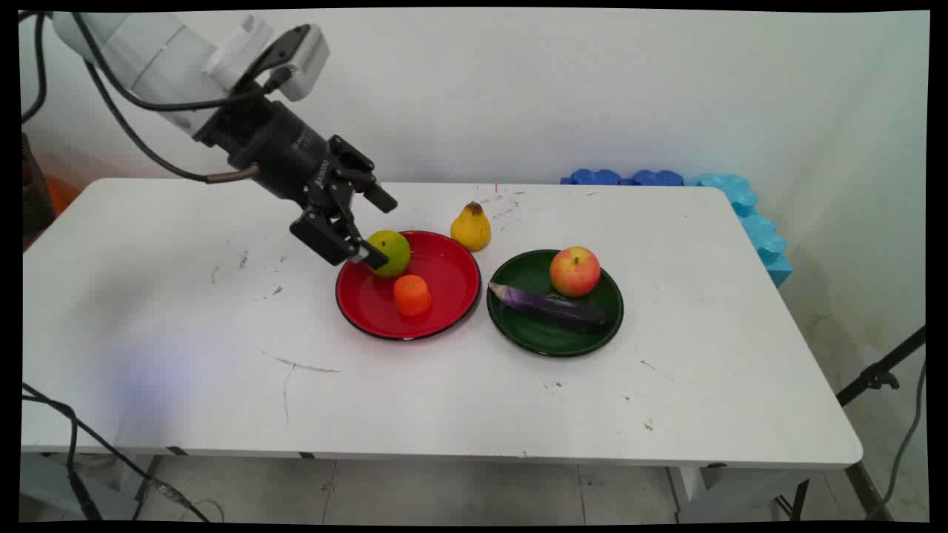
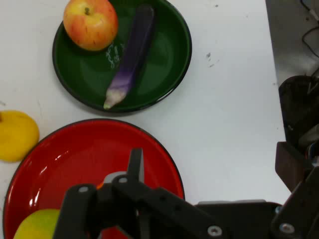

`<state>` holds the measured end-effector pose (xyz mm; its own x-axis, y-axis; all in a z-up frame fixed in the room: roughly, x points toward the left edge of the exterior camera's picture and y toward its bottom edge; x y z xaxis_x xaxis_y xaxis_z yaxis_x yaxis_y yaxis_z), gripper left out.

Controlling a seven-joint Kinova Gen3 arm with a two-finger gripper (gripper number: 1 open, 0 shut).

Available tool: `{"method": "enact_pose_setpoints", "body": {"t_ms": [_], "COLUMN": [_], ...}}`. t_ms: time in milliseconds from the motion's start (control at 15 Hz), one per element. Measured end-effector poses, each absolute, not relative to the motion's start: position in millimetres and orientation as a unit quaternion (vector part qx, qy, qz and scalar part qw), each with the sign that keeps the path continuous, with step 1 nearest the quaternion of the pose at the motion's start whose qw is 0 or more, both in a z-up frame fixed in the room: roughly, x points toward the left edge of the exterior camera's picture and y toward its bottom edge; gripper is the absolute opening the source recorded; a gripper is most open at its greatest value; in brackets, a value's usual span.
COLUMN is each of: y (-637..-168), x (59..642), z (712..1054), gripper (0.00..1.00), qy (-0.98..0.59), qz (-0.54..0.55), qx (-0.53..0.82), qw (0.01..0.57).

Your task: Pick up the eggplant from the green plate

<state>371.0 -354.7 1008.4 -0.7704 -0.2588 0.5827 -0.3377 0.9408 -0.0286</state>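
The black two-finger hand [image 1: 375,227] hangs tilted over the left rim of the glossy red round plate [image 1: 444,311], its fingers spread, the lower one well above a yellow-green round fruit [image 1: 394,250] on that plate. Also on the red plate, nearer the camera, sits a small orange fruit [image 1: 412,295]. Just behind the red plate a yellow pear [image 1: 471,227] stands on the white counter [image 1: 185,318]; right of it, a dark green round plate [image 1: 544,337] carries a red-yellow apple [image 1: 575,271] and a long purple eggplant [image 1: 548,305].
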Motion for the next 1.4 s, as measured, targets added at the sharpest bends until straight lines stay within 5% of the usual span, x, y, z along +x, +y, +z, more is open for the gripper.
{"method": "enact_pose_setpoints", "body": {"t_ms": [667,1400], "y": [-377.5,-442.7], "x": [315.8,223.0], "z": [1003.2,934.0], "gripper": [1.00,1.00], "qy": [-0.946,-0.966], "qz": [0.067,0.069], "qx": [0.150,0.123], "qw": [0.281,0.218]}}
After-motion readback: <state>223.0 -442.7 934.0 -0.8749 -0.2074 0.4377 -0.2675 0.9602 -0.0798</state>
